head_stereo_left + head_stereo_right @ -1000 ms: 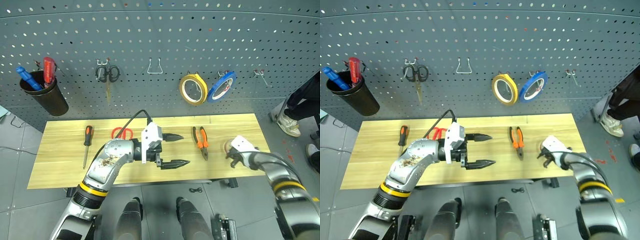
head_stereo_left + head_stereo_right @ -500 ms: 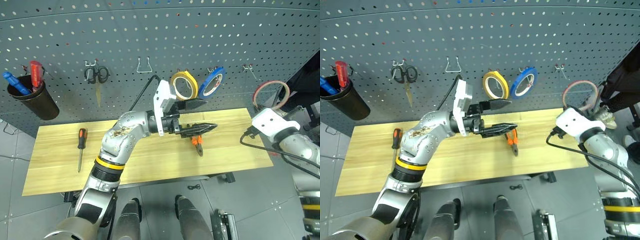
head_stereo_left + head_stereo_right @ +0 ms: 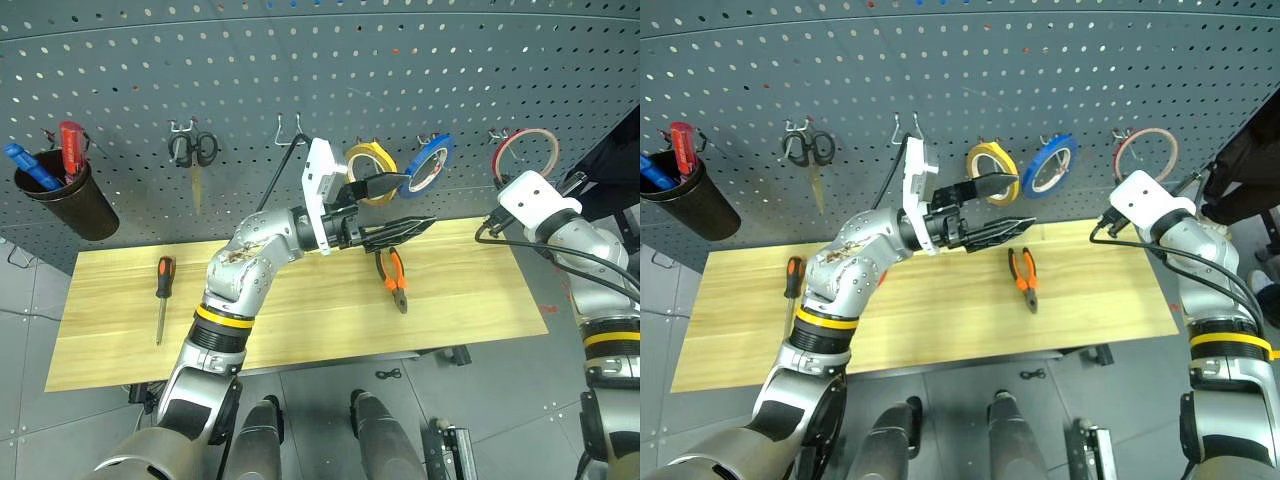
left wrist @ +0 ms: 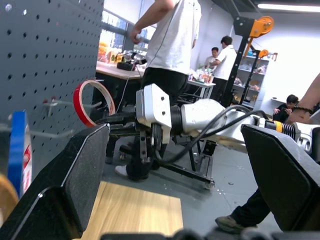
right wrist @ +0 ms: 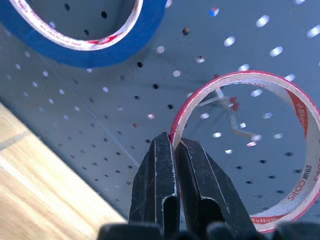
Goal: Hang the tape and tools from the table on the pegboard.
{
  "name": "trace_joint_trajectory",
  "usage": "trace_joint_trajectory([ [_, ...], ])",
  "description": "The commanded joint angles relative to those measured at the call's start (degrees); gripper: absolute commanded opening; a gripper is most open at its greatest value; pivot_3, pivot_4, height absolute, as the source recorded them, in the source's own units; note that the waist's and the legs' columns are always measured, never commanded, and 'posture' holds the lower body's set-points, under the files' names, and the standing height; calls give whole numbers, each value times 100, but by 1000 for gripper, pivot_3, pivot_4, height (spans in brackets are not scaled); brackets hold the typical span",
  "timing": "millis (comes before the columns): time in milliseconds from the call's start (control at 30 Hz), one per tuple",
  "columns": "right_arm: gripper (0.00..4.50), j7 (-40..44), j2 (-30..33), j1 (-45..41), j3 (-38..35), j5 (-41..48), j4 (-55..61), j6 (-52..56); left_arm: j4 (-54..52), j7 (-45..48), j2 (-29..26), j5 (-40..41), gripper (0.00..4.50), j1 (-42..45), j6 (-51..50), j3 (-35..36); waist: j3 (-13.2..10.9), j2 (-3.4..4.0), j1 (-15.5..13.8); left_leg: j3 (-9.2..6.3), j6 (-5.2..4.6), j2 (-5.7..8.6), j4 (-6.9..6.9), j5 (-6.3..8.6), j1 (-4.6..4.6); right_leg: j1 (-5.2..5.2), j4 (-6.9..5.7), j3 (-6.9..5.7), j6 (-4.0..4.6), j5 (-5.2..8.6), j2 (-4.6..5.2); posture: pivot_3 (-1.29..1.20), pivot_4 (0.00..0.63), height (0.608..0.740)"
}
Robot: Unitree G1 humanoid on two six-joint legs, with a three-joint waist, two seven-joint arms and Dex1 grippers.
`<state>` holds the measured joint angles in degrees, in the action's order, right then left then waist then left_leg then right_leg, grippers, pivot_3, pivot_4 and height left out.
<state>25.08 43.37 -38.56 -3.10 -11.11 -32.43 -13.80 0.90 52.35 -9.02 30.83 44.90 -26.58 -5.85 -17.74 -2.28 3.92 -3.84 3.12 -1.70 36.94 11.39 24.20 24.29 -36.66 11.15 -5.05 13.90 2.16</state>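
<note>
Tape (image 5: 295, 150): thin red ring, whitish inner face, clear centre.

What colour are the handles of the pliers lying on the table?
Orange and black; the pliers show best in the left eye view.

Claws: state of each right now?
Left claw: open, holding nothing.
Right claw: shut on the red tape, at the pegboard hook.
</note>
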Motion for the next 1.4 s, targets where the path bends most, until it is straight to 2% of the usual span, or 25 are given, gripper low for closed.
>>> trace_joint_trajectory([
  [33,1392,177,-6,-45,-211,383,10,188,-239,-16,-19,78,4500,45,9,50,0,0,-3,-2,0,2,0,0,1,0,0,-1,0,0,1,32,287,740],
  [67,1818,171,0,5,-213,390,60,201,-241,-18,-32,83,4500,47,10,56,0,0,-6,-2,0,4,0,0,1,0,-1,-2,-1,0,3,32,287,740],
  [200,3071,175,3,433,-253,459,518,426,-236,-42,-95,69,4500,41,27,88,0,0,-20,-9,-1,5,0,-1,1,-1,-2,-8,-1,0,5,34,286,740],
  [333,4468,72,-147,1303,-502,662,1629,1165,-353,82,-507,-26,4500,-314,-3,101,1,2,-37,-27,-1,4,0,-1,5,-2,-6,-33,0,0,5,30,285,740],
  [433,4468,275,-441,1976,-432,965,2714,2248,-619,312,-1106,-96,4500,-905,-78,69,1,3,12,-31,-1,-1,-1,-1,3,0,-12,-49,2,-1,6,33,292,740],
  [533,4468,605,-793,2173,-118,1431,3498,4040,-848,565,-1744,-224,4500,-1568,-49,30,1,3,49,-38,-1,-18,-3,-1,-4,2,-18,-81,20,-10,3,44,297,740],
  [667,4468,557,-1374,1625,128,1838,3537,5825,-1081,666,-2319,-233,4500,-2344,-91,163,-2,6,0,-47,-1,-17,-2,-20,-3,4,-25,-97,33,-18,3,76,310,740],
  [767,4468,387,-1684,997,286,1796,2842,6325,-1272,610,-2589,-246,4500,-2839,-57,325,-10,3,-37,-47,1,-20,-2,-37,2,5,-16,-103,22,-15,4,105,314,740],
  [867,4468,73,-1949,363,307,1679,1778,6347,-1563,406,-2694,-128,4500,-3180,-199,557,-12,1,-129,-47,-1,-24,-3,-42,7,5,-15,-111,-5,-1,4,140,319,740],
  [1067,4468,-245,-2272,-552,385,1446,-138,5732,-2220,62,-2813,73,4500,-3751,-529,905,-15,-1,-226,-50,-1,-26,-16,-41,16,10,-7,-126,30,-18,9,182,325,740],
  [1400,4468,-420,-2537,-1454,391,1187,-2448,4632,-2469,-139,-2869,210,4500,-3922,-738,1071,-132,0,-310,-51,-1,-25,-25,-41,18,15,-6,-130,28,-17,11,211,349,740],
])
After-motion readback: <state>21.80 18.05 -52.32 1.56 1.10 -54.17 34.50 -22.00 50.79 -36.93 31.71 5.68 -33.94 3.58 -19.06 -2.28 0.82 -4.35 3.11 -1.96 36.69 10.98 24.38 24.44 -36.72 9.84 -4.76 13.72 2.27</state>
